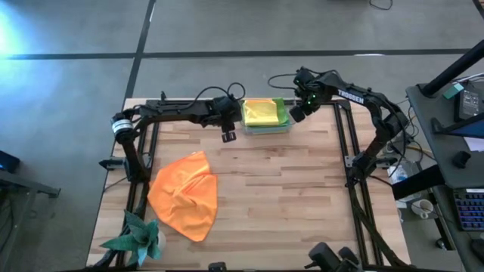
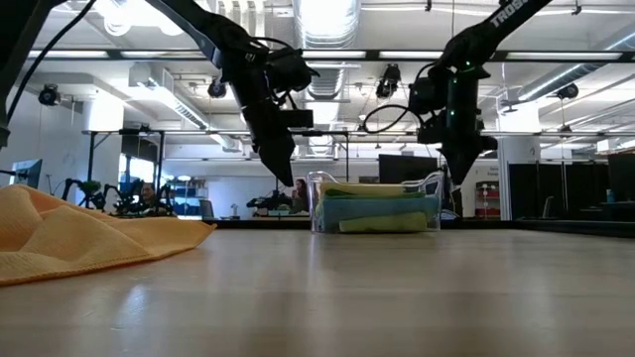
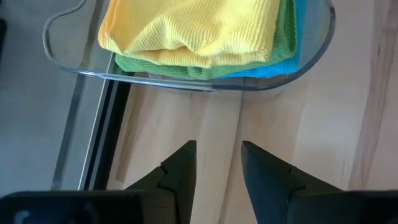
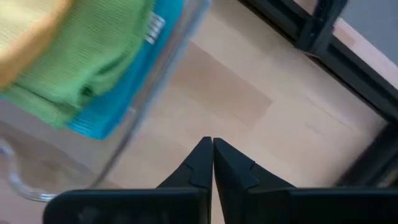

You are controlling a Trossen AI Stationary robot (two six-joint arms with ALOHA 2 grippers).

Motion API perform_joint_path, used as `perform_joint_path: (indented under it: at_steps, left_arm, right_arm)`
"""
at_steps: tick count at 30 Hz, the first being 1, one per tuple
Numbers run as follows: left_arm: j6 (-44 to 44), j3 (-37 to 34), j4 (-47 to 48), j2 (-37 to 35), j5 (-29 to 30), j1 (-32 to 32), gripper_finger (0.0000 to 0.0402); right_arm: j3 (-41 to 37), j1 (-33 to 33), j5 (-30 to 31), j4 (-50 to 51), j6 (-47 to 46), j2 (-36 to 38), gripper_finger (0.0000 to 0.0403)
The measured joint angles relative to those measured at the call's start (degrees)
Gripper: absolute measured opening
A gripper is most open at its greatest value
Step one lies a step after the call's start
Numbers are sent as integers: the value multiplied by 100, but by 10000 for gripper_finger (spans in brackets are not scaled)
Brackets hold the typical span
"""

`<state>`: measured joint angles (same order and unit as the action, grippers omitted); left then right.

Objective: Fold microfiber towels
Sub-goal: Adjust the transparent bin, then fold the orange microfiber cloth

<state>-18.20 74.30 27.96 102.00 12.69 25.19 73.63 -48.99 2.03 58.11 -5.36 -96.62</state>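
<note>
Orange towel [image 1: 184, 196], the one cloth not yet folded, lies crumpled and spread at the near left of the table [image 1: 287, 189], well apart from the left gripper [image 1: 229, 135], which is the nearer one and hangs empty with fingers slightly parted; bare wood lies between them, and a teal potted plant [image 1: 138, 236] sits just beyond the cloth's near corner. Farther back, a clear bin [image 1: 266, 127] holding the folded yellow towel [image 1: 261, 111], green towel [image 3: 205, 67] and blue towel [image 3: 273, 65] stands between both grippers, with the right gripper [image 1: 296, 113] pressed closed and empty just beside its right side.

Orange towel [image 1: 184, 196]; yellow towel [image 1: 261, 112] atop green, blue; teal potted plant.
</note>
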Motion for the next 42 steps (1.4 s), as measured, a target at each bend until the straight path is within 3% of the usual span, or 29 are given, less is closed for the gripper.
perform_joint_path:
  at_steps: [17,30,37,42]
  left_arm:
    - [-7,-1,3,0,0,24,112]
    - [-8,-9,10,0,4,113,112]
    - [-34,-9,206,-91,891,146,112]
    - [-11,-9,553,-430,913,133,112]
  right_arm:
    - [7,57,-844,-506,-399,-181,9]
    - [20,295,-990,-959,-642,-175,9]
    - [26,289,-970,-813,-471,-26,9]
    - [27,286,-610,-695,-416,318,9]
